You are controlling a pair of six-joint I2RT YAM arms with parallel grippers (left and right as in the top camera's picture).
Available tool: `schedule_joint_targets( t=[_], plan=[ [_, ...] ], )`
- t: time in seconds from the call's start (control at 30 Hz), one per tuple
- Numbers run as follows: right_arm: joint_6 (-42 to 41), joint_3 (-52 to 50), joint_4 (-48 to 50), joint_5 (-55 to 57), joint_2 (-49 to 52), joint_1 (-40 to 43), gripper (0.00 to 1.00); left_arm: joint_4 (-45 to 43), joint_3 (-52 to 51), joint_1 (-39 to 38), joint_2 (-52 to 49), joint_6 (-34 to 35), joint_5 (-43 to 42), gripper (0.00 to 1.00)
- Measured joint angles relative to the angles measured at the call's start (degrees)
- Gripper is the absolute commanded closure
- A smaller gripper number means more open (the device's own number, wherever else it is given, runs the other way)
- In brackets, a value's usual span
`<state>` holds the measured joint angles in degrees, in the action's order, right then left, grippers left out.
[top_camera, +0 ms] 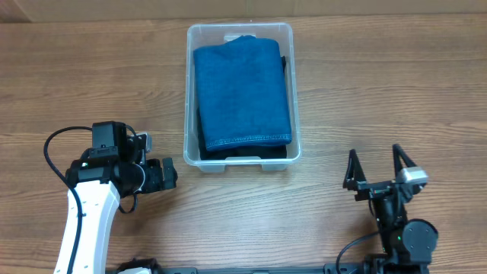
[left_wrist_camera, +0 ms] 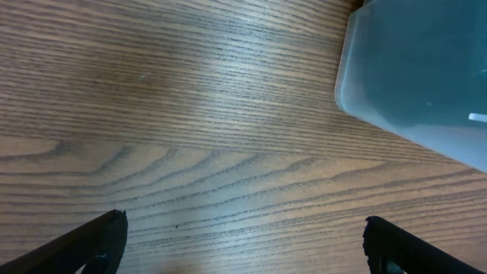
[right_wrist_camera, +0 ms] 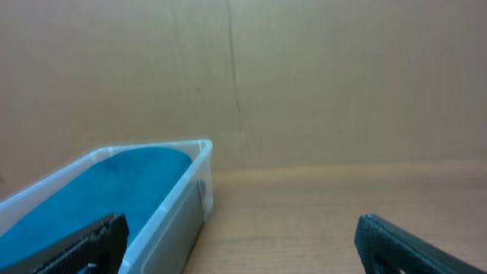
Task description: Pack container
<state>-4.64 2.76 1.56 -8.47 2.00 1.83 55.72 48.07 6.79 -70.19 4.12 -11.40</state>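
Observation:
The clear plastic container (top_camera: 190, 91) stands at the table's middle back. A folded blue towel (top_camera: 242, 93) lies in it on top of dark cloth (top_camera: 243, 154). My left gripper (top_camera: 171, 173) is open and empty, low over the table left of the container's near corner; that corner shows in the left wrist view (left_wrist_camera: 418, 84). My right gripper (top_camera: 377, 164) is open and empty near the front right, apart from the container. The right wrist view shows the container wall (right_wrist_camera: 179, 205) and the towel (right_wrist_camera: 114, 190) at the left.
A brown cardboard wall (right_wrist_camera: 304, 76) stands behind the table. Bare wood table surface (top_camera: 380, 84) lies either side of the container.

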Motion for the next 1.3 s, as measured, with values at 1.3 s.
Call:
schedule_joint_targets(
  t=[1.3],
  plan=[
    [0.0,-1.7,-5.9,1.4,-0.9,0.0,0.0,0.0,0.0,0.0,0.3,0.0,0.0,0.0]
  ],
)
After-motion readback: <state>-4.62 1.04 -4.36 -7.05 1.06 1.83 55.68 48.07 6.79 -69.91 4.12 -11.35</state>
